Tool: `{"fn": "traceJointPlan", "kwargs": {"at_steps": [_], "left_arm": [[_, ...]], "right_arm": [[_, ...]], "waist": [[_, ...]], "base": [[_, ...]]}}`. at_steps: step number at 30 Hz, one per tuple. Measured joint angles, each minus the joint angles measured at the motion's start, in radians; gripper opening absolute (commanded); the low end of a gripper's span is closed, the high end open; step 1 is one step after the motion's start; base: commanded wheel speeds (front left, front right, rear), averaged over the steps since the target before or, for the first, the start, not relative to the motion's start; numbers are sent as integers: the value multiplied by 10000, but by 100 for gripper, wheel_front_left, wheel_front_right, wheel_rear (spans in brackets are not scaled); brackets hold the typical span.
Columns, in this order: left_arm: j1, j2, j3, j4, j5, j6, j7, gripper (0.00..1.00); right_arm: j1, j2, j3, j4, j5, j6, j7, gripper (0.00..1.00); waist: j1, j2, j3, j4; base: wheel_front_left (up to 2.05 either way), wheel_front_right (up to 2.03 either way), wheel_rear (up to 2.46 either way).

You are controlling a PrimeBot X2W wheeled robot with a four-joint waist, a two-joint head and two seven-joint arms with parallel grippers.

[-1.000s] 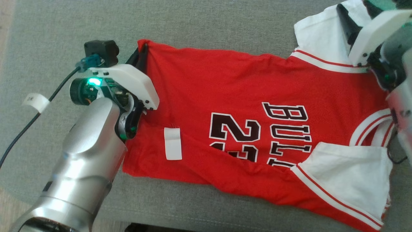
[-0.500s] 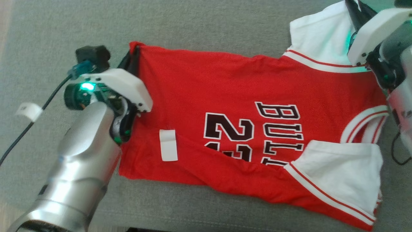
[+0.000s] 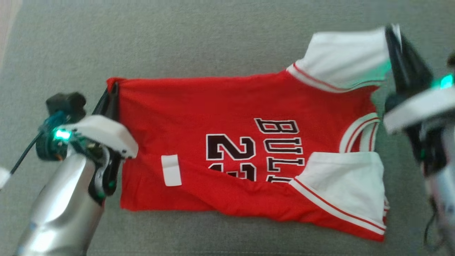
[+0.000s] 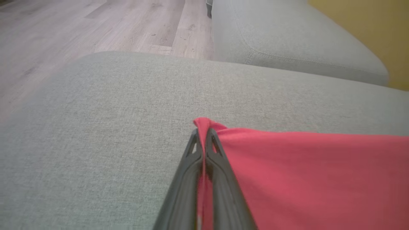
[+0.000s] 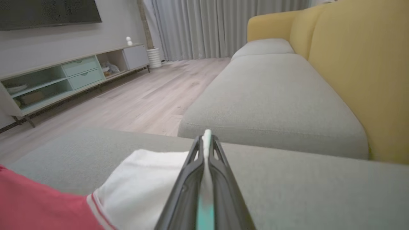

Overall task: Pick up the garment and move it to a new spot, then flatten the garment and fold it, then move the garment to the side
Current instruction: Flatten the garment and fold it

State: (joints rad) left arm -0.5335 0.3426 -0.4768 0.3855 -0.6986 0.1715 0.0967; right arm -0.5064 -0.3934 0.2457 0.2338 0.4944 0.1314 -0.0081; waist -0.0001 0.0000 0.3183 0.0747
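Observation:
The garment (image 3: 220,106) is a red jersey with white sleeves and black lettering, spread across a grey cushion (image 3: 177,35). My left gripper (image 3: 113,89) is shut on the far corner of its red hem. In the left wrist view that red corner (image 4: 204,123) bunches between the tips of the left gripper (image 4: 202,131). My right gripper (image 3: 391,32) is shut on the far white sleeve (image 3: 344,53). In the right wrist view a thin white edge of that sleeve (image 5: 143,179) stands between the tips of the right gripper (image 5: 207,137). The near sleeve (image 3: 344,185) lies folded over the chest.
A white label (image 3: 171,170) is stuck on the red cloth near the hem. A black cable (image 3: 21,160) trails from the left wrist. Beyond the cushion lie a second grey seat (image 5: 271,92), a yellow backrest (image 5: 358,64), wooden floor (image 5: 143,102) and a low cabinet (image 5: 64,80).
The right gripper has closed on the white sleeve. The whole head picture has shifted, so the camera has moved. The left gripper keeps its hold on the hem corner.

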Motion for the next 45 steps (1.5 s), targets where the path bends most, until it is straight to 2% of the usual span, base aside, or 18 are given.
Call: {"fn": "traceJointPlan", "kwargs": {"at_steps": [5,9,13,16,17,18,19,24,30,33,40,45], "left_arm": [[1328,458,314,-1469,-268,589,127,0],[2470,698,617,-2428,-548,1081,267,0],[3484,823,871,-3022,-920,1459,464,0],[4189,961,915,-3233,-1057,1693,673,0],[4413,993,907,-3273,-1149,1718,794,0],[4606,1020,895,-3289,-1221,1720,867,41],[4772,1041,876,-3289,-1254,1720,918,100],[5249,1026,878,-3283,-1352,1820,871,100],[5744,989,934,-3429,-508,2079,-920,100],[5819,989,926,-3574,142,2299,-1779,100],[5393,792,872,-3940,1200,2598,-3057,100],[4342,470,821,-4270,2311,2495,-3465,100]], "right_arm": [[3228,1020,-1315,-1954,-173,0,761,0],[5215,1998,-1933,-2830,-213,0,1350,0],[6228,2617,-2061,-3072,-284,0,1733,0],[6471,2654,-1701,-3007,-541,0,1822,0],[6495,2654,-1578,-2922,-562,0,1875,11],[6534,2688,-1505,-2815,-562,0,1906,56],[6589,2731,-1459,-2681,-593,0,1954,100],[6874,2867,-1264,-2414,-665,0,1988,100],[6841,2817,-1129,-2842,-1467,0,1310,100],[6765,2821,-1392,-3241,-1808,0,1003,100],[5984,2838,-2316,-4119,-2589,0,500,100],[5420,2849,-2884,-4428,-3101,0,418,100]], "waist": [[0,0,-260,-385],[0,1,-354,-681],[0,0,-422,-897],[0,0,-508,-1052],[0,1,-554,-1088],[0,1,-598,-1114],[0,0,-647,-1132],[0,1,-858,-1171],[0,1,-1194,-1175],[0,1,-1291,-1111],[0,1,-1378,-911],[1,0,-1309,-720]], "base": [[0,0,0],[0,0,0],[0,0,0],[0,0,0],[0,0,0],[0,0,0],[0,0,0],[0,0,0],[0,0,0],[0,0,0],[0,0,0],[0,0,0]]}}
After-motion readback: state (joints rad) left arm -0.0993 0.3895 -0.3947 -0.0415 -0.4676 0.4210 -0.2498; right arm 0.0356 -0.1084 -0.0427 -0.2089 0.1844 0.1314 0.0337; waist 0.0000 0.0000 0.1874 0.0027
